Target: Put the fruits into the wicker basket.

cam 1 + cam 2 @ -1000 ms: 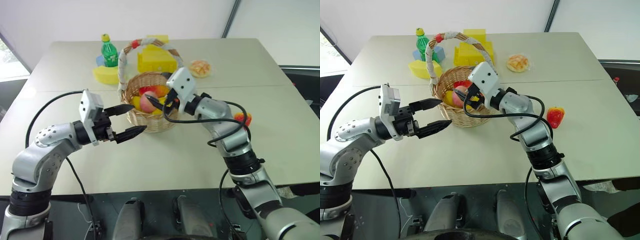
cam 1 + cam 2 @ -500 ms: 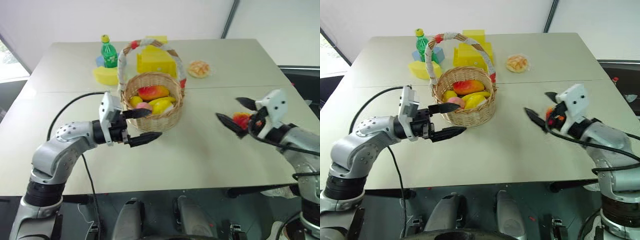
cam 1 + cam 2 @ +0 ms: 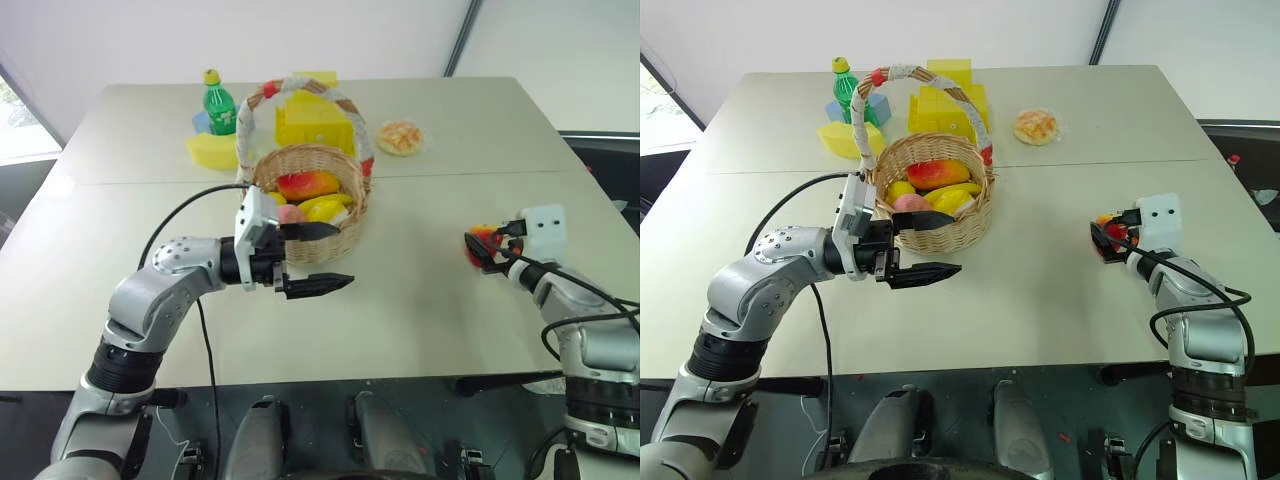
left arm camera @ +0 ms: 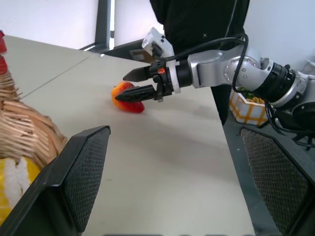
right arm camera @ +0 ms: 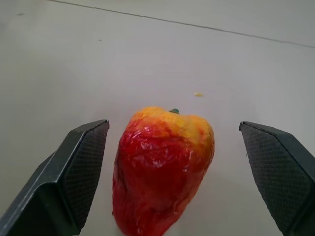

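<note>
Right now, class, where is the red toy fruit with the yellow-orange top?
The red toy fruit with the yellow-orange top lies on the white table, on the robot's right, apart from the wicker basket, between the right gripper's open fingers.

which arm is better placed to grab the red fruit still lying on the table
The right. The right gripper is open with the red and yellow strawberry-like fruit lying on the pale table between its fingers. The left gripper is open too, but sits beside the round woven wicker basket, far from that fruit.
</note>
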`<control>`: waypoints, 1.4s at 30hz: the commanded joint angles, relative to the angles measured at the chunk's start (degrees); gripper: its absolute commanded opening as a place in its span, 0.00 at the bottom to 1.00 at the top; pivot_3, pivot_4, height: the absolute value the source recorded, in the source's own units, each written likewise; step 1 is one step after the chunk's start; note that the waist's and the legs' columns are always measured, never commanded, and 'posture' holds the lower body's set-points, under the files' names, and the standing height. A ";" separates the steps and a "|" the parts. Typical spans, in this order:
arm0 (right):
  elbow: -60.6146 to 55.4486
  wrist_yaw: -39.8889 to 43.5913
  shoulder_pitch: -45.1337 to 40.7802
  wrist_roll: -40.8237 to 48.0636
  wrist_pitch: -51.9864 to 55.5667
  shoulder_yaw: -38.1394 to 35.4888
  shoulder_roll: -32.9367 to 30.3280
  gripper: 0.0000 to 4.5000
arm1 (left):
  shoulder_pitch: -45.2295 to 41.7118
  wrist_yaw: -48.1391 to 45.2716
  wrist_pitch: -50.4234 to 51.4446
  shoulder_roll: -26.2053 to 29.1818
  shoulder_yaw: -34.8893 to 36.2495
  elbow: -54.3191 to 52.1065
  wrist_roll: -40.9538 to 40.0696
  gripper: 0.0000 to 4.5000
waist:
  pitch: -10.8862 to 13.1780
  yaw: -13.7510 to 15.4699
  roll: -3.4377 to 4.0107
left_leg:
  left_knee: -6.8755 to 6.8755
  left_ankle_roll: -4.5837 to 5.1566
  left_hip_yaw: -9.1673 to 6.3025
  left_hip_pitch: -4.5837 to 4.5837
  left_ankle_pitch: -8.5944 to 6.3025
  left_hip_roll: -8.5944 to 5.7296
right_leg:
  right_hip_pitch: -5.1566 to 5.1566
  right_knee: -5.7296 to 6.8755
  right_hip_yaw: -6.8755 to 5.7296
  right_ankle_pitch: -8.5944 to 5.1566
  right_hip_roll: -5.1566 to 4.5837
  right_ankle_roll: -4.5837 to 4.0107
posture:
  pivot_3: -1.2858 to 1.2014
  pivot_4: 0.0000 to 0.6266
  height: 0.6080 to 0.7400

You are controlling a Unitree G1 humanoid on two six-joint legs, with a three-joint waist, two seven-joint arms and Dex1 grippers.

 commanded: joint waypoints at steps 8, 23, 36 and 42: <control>3.80 0.83 -2.68 0.23 -3.50 -0.09 0.81 0.57 | 2.19 1.94 -0.88 0.58 2.02 -4.05 0.07 1.00 | 0.00 0.00 0.02 | 0.00 0.00 -0.01 0.00 0.00 0.00 | 0.00 0.00 0.00 0.00 0.00 0.00 | 0.52 0.24 1.00; -30.22 21.44 -7.78 12.69 -0.19 16.99 -4.58 0.42 | 7.07 2.77 -0.22 8.49 13.58 -1.57 -0.69 1.00 | 0.07 -0.27 0.14 | -0.02 0.02 -0.12 0.02 -0.01 0.15 | -0.04 0.02 -0.05 0.00 0.12 0.01 | 0.52 0.24 1.00; 0.97 1.39 -29.08 -4.72 -7.21 29.44 22.70 0.53 | 9.75 7.11 -0.24 7.76 15.10 -6.07 -1.24 1.00 | 0.05 0.22 0.10 | -0.02 -0.09 -0.09 -0.17 0.05 -0.03 | -0.22 0.05 -0.10 0.02 -0.31 0.00 | 0.52 0.24 1.00; -3.00 4.97 -27.81 -5.21 -9.80 30.43 21.73 0.99 | 9.64 8.19 -0.26 7.73 15.15 -6.32 -1.78 1.00 | 0.06 -0.26 0.11 | -0.03 -0.09 -0.08 -0.17 0.05 0.00 | -0.23 0.05 -0.10 0.02 -0.26 0.00 | 0.52 0.24 1.00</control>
